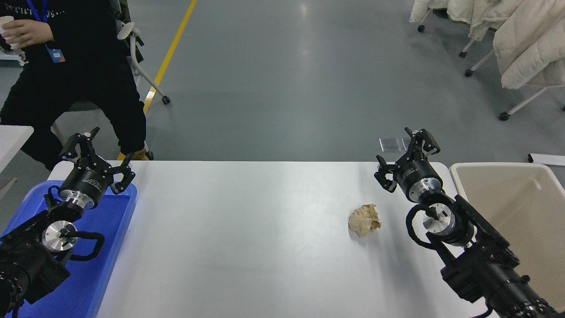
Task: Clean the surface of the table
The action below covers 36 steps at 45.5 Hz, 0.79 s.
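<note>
The white counter (247, 229) fills the middle of the view, with a crumpled tan paper ball (364, 219) lying right of centre. The right gripper (406, 154) hovers near the far edge, beyond the ball and apparently apart from it, fingers spread and empty. The left gripper (98, 154) sits over the blue tray (106, 247), fingers likewise spread. A beige bin (503, 207) stands just beside the counter's right end.

We saw the table surface (247, 238) lying open, only a crumpled paper ball (364, 219) obstructing its right side.
</note>
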### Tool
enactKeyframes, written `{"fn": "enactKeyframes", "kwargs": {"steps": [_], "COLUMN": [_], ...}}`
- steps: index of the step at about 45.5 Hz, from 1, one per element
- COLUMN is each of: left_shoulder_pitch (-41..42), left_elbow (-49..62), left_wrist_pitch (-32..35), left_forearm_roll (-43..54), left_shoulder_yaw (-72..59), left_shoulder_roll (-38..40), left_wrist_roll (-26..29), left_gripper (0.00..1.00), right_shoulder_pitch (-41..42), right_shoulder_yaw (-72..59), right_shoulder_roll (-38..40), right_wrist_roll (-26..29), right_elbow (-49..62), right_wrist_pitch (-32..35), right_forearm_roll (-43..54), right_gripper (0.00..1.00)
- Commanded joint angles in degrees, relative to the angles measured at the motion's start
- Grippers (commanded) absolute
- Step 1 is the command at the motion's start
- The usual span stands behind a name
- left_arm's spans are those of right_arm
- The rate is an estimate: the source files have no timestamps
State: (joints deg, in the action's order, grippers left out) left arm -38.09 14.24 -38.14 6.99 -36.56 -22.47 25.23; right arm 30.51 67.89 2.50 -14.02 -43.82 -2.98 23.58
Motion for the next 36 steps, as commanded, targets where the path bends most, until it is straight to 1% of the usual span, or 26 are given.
{"fn": "enactKeyframes", "kwargs": {"steps": [1,15,21,24,28,31,36], "left_shoulder_pitch": [0.0,0.0,0.0,0.0,0.0,0.0,0.0], "left_elbow": [0.0,0.0,0.0,0.0,0.0,0.0,0.0], "left_wrist_pitch": [0.0,0.0,0.0,0.0,0.0,0.0,0.0], "left_forearm_roll": [0.0,0.0,0.0,0.0,0.0,0.0,0.0], "left_shoulder_yaw": [0.0,0.0,0.0,0.0,0.0,0.0,0.0], "left_shoulder_roll": [0.1,0.1,0.0,0.0,0.0,0.0,0.0], "left_wrist_roll": [0.0,0.0,0.0,0.0,0.0,0.0,0.0], "left_gripper": [1.0,1.0,1.0,1.0,1.0,1.0,1.0], "right_shoulder_pitch": [-0.3,-0.5,-0.5,-0.5,-0.6,-0.9,-2.2], "right_shoulder_yaw": [1.2,0.7,1.2,1.5,1.2,0.7,0.6], "right_shoulder_roll": [-1.8,-1.9,-2.4,-2.5,-2.5,-2.5,-2.5], "right_wrist_roll": [-4.6,-4.5,-4.0,-4.0,-4.0,-4.0,-4.1], "right_elbow": [2.8,3.3,2.9,2.8,2.5,2.5,2.6], "right_wrist_pitch": [1.9,1.8,1.9,1.9,2.4,4.6,11.0], "right_forearm_roll": [2.5,2.5,0.8,-2.7,-11.1,-13.9,-13.9], "right_gripper": [1.0,1.0,1.0,1.0,1.0,1.0,1.0]}}
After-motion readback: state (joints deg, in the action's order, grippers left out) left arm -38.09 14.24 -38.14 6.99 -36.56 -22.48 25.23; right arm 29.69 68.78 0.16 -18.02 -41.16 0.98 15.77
